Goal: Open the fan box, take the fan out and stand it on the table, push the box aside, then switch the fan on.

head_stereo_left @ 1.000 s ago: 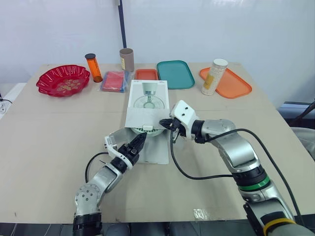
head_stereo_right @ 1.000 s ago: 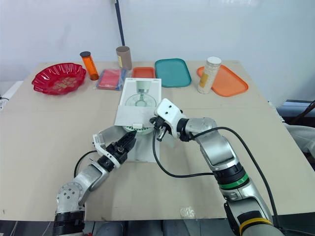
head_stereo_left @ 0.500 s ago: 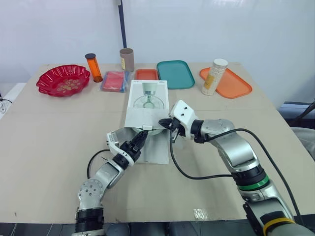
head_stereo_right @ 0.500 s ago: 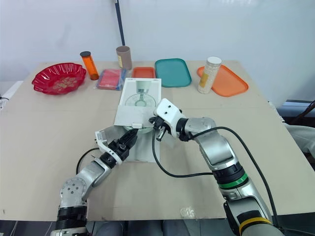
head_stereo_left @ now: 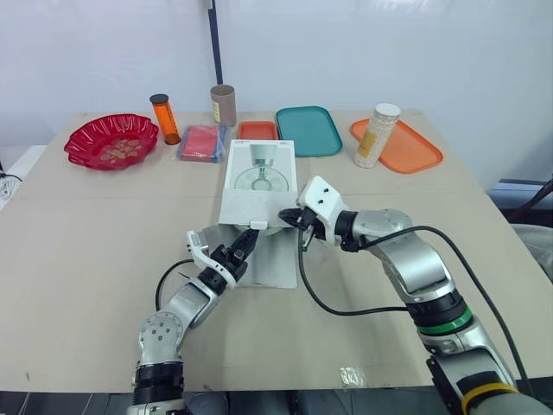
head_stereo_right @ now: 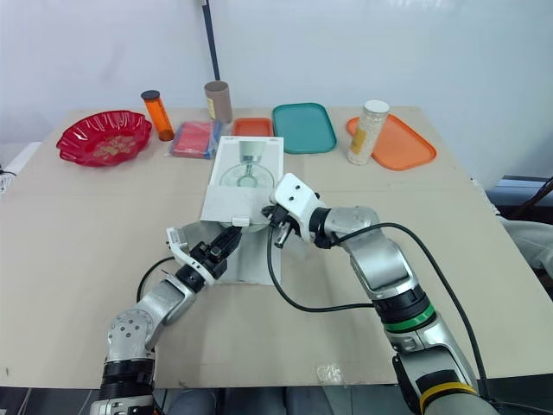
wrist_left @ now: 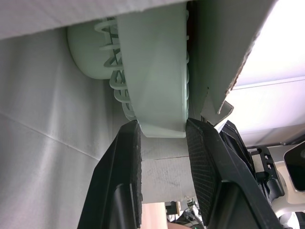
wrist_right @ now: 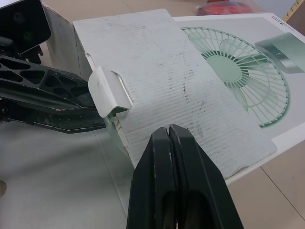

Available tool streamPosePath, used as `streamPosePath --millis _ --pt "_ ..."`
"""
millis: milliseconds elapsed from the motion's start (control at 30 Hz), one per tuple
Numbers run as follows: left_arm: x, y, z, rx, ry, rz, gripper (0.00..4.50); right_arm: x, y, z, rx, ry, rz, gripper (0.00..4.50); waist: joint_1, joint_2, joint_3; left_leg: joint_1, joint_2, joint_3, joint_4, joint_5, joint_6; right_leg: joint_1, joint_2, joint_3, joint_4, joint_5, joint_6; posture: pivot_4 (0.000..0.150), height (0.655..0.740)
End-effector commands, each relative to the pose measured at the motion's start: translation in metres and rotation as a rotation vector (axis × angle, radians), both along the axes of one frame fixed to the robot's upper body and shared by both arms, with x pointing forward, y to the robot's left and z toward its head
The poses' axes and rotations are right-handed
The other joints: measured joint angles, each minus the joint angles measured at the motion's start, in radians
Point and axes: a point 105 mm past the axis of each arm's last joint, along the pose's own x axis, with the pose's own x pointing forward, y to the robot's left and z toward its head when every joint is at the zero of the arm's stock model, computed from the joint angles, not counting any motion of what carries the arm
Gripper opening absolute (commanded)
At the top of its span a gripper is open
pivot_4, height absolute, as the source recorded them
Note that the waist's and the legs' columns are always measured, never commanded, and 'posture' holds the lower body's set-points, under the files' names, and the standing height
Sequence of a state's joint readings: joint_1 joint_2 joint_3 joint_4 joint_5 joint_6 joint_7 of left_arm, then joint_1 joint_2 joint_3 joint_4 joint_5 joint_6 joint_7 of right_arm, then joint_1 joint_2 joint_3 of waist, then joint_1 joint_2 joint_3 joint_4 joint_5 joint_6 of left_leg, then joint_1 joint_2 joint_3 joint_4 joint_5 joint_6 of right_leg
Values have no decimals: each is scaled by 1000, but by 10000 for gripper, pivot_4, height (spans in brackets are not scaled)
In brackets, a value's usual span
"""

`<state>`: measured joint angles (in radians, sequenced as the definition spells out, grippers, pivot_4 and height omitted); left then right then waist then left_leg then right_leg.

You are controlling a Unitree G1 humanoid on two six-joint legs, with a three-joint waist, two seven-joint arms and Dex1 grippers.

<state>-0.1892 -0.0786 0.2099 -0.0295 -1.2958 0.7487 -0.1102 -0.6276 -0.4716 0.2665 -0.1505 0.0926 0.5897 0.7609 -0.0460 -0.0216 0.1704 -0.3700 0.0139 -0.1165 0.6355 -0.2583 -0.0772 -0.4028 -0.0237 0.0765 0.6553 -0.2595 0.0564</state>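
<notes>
1. White fan box (head_stereo_left: 257, 186) lies mid-table (head_stereo_left: 86, 225), its near flap (wrist_right: 157, 71) raised; the pale green fan (wrist_left: 152, 71) sits inside.
2. Left gripper (head_stereo_left: 249, 240) reaches into the opening; its fingers (wrist_left: 124, 171) are closed on the fan's rim.
3. Right gripper (head_stereo_left: 288, 217), fingers pressed together, sits at the flap's edge.

Tan table (head_stereo_left: 78, 251) under fan box (head_stereo_left: 255, 194), red bowl (head_stereo_left: 111, 141), teal tray (head_stereo_left: 308, 130)

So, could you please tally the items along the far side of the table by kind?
Trays: 3, small orange tray, teal tray, large orange tray
Upright containers: 3, orange bottle, brown tube, white-capped jar
Red bowl: 1
Red packet: 1
Total: 8
</notes>
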Motion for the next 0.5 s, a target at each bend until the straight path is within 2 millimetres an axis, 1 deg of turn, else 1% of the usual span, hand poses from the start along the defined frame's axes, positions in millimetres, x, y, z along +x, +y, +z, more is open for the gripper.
streamPosePath --millis 33,167,333,500 --pt "-3 0 -10 6 50 4 9303 1 0 1 -5 -7 -2 0 0 0 0 0 0 0 0 0 0 0 0 0 0 0 0 1500 7400" --pt "-6 4 -8 4 46 5 9303 1 1 0 -4 -7 -1 0 0 0 0 0 0 0 0 0 0 0 0 0 0 0 0 1500 7400" --pt "-15 9 -6 11 41 -5 9303 1 1 0 -4 -8 2 0 -1 0 0 0 0 0 -1 0 0 0 0 0 -2 1 -1 1500 7400" --pt "-24 22 -9 26 57 13 9303 1 1 0 -7 -9 3 0 -2 0 0 0 1 0 -1 0 0 0 0 0 -3 1 -1 1500 7400"
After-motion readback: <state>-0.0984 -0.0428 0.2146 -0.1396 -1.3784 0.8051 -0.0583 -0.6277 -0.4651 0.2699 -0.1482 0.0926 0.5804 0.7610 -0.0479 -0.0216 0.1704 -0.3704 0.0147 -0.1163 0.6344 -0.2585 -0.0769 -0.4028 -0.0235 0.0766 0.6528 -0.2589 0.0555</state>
